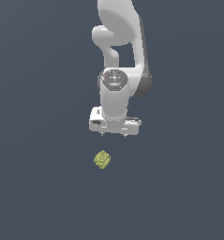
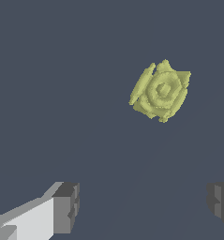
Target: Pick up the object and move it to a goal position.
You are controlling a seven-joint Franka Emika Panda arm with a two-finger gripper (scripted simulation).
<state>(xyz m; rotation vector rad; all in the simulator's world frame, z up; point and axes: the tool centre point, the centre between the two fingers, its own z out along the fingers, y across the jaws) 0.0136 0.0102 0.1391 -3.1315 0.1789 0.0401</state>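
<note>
My gripper [image 1: 114, 135] hangs with its jaws wide apart and empty, above and off to one side of the small yellow block [image 1: 102, 160] on the floor, so if I descend without recentring, a finger [image 2: 66, 206] could clip and skid it away.
</note>
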